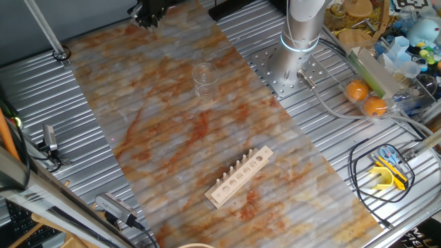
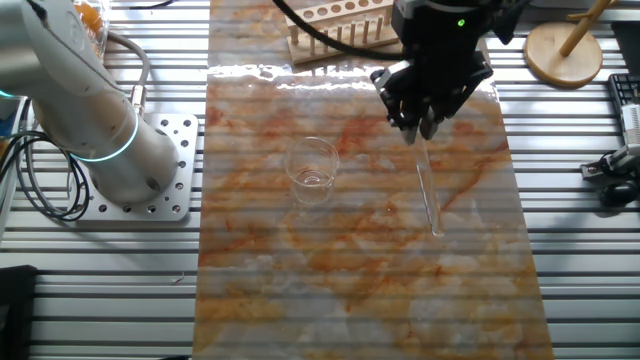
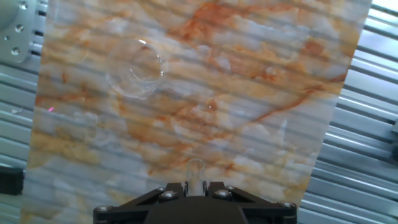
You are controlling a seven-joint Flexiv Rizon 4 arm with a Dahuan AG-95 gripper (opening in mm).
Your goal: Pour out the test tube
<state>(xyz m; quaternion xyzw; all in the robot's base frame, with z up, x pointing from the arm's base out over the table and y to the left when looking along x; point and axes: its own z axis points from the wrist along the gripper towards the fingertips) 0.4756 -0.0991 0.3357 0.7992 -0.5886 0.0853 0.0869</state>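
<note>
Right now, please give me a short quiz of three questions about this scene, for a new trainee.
1. True or false: the hand holds the test tube by its upper end.
2. Which is nearer to the robot base: the beaker or the test tube?
3. Multiple choice: where is the wooden rack? A) inside the beaker B) on the marbled mat, apart from the beaker C) in the hand

Key
1. True; the tube hangs below the fingers, nearly upright.
2. The beaker.
3. B
</note>
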